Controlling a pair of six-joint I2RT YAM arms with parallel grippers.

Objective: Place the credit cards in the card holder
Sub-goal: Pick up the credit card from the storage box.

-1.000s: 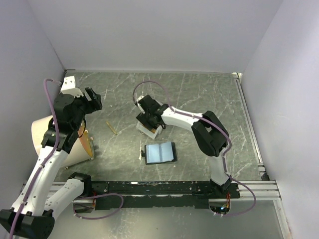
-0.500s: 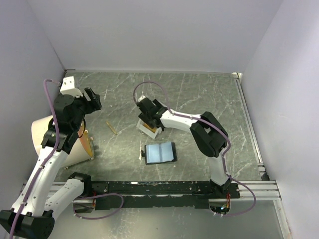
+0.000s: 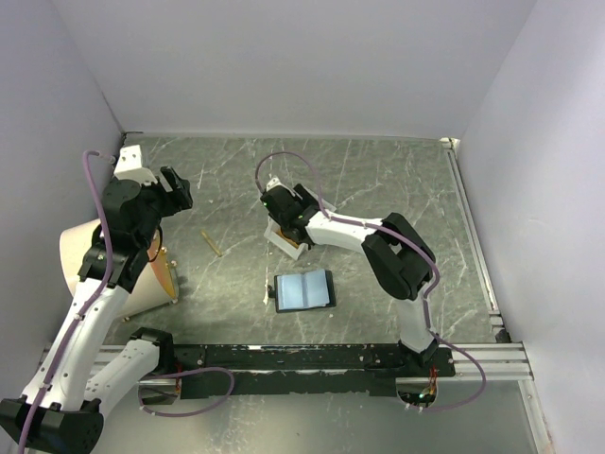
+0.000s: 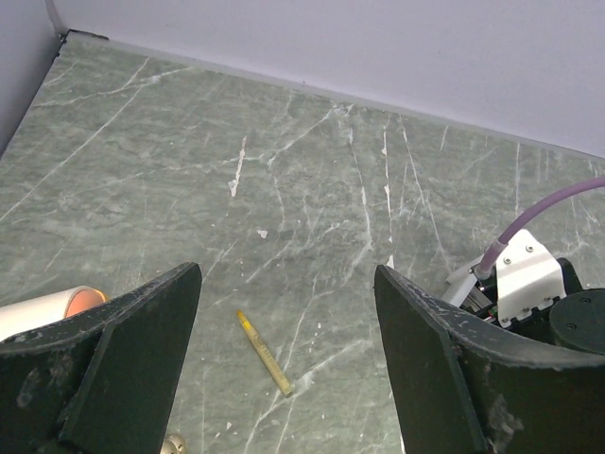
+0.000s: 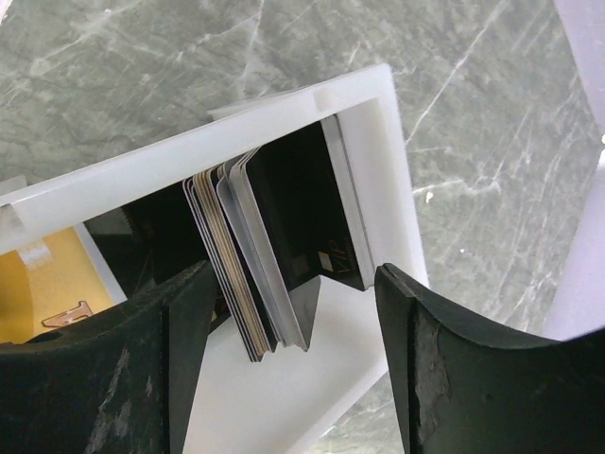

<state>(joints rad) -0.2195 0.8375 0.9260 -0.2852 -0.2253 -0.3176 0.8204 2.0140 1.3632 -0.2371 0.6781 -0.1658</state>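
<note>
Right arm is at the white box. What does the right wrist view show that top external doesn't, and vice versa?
Right wrist only: the credit cards standing on edge as a stack inside the white box, between the open fingers of the right gripper, and a gold card at the frame's left edge. Top external only: the card holder lying open on the table nearer the bases, the left gripper raised at far left, a thin yellow stick. Both: the white box, the right gripper over it, the green marbled table.
</note>
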